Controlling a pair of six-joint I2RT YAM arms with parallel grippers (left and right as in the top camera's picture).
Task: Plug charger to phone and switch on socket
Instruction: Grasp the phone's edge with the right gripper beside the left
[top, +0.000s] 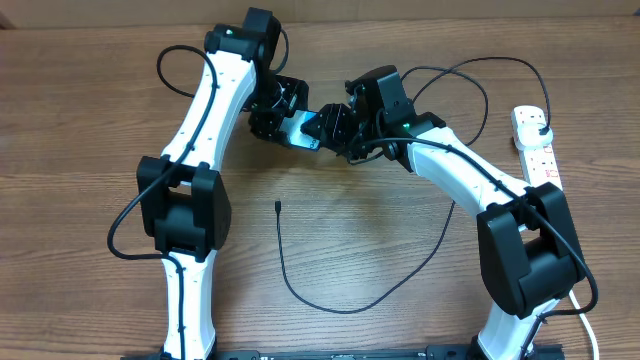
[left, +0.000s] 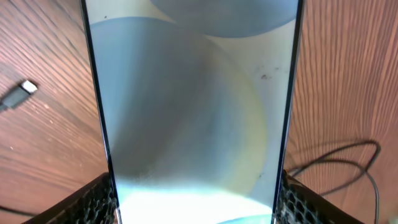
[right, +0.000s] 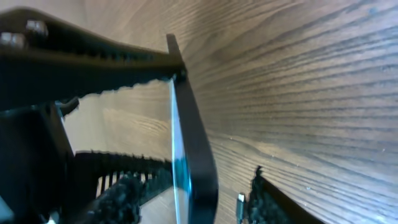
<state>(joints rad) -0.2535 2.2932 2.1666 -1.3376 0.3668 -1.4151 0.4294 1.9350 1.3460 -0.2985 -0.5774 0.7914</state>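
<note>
holding the phone (top: 305, 128) is the left gripper (top: 285, 113): its fingers (left: 99, 200) press on the two long edges with the screen facing the wrist camera, so i read it as a firm pinch. the phone seems lifted off the table (top: 90, 90). likely reason: keeps one end clear of the wood so a connector can go in.

below it, the charger (top: 335, 311) has its connector tip (top: 277, 207) lying loose on the table, well apart from the phone, with nothing gripping it.

the right gripper (top: 332, 128) sits at the phone's other end. in its wrist view the fingers (right: 93, 56) bracket the phone edge-on, one on either side of its near end. whether they clamp it or just surround it, i cannot tell (hand-over or two-handed brace, my guess).

the cable loops wide across the table and runs up to the socket (top: 538, 160) at the far right. a dark plug (top: 541, 122) seems seated in the end outlet. switch state can't be made out.

writing: none legible. the screen shows only pale blue-grey shapes, no brand text. red marks on the socket are too small to read.
</note>
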